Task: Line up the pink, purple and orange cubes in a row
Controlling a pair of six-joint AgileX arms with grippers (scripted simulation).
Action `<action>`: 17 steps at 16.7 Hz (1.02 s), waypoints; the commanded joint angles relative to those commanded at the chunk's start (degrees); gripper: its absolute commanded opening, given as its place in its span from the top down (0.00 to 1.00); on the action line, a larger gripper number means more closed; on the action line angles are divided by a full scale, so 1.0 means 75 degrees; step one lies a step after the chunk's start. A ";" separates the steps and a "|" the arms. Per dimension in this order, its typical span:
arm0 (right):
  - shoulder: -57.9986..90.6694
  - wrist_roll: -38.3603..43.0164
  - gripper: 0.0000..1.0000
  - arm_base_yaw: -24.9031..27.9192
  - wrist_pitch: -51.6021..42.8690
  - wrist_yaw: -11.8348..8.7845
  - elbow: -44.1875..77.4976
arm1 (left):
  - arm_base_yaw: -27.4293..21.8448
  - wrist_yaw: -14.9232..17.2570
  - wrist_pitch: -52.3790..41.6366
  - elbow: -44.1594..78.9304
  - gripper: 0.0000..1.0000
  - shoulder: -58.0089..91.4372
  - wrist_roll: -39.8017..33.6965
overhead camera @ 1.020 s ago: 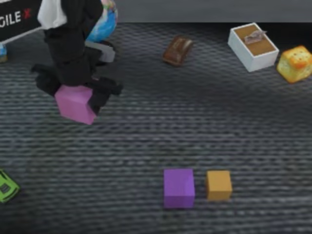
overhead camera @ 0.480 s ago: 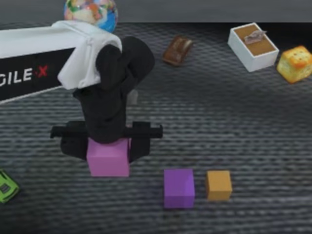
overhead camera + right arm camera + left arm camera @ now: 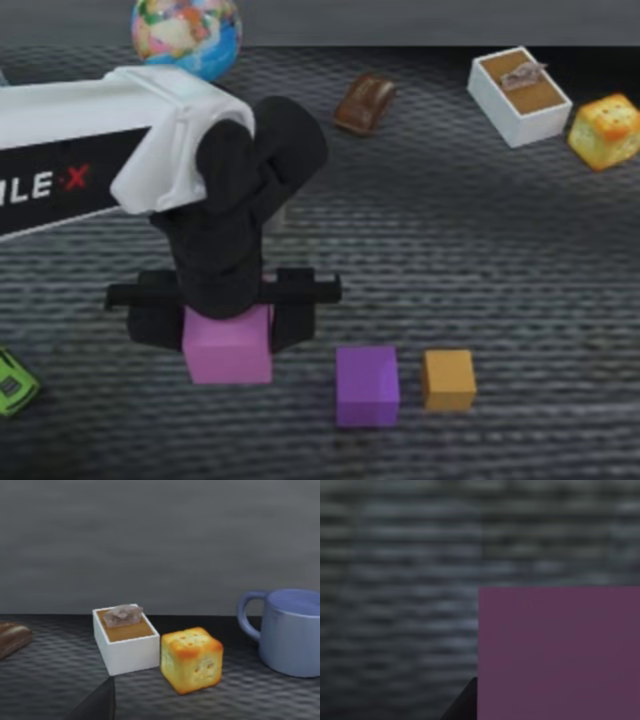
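Observation:
My left gripper [image 3: 226,330] is shut on the pink cube [image 3: 228,347], with one black finger on each side of it. The cube is held at the front of the table, just left of the purple cube [image 3: 367,385], with a gap between them. To the right of the purple cube sits the small orange cube [image 3: 448,379]. In the left wrist view the pink cube [image 3: 560,652] fills the near corner beside one dark finger [image 3: 465,705]. I cannot tell whether the pink cube touches the table. The right arm is out of the top view.
A globe [image 3: 186,35] stands at the back left and a brown object [image 3: 365,103] at the back middle. A white box with a brown top [image 3: 519,95] and a yellow dotted block [image 3: 605,130] are at the back right. A green toy car [image 3: 12,382] lies at the front left edge. A blue mug [image 3: 290,630] shows in the right wrist view.
My left gripper has carried the pink cube from the back left toward the front, to just left of the purple cube. In the last half second it moved only slightly nearer.

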 joint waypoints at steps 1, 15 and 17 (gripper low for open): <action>0.0000 0.0000 0.00 0.0000 0.0000 0.0000 0.0000 | 0.0006 -0.0003 0.0104 -0.0064 1.00 0.0036 0.0000; 0.0000 0.0000 0.00 0.0000 0.0000 0.0000 0.0000 | 0.0009 0.0004 0.2067 -0.1208 0.85 0.0827 0.0035; 0.0000 0.0000 0.00 0.0000 0.0000 0.0000 0.0000 | 0.0009 0.0004 0.2067 -0.1208 0.70 0.0827 0.0035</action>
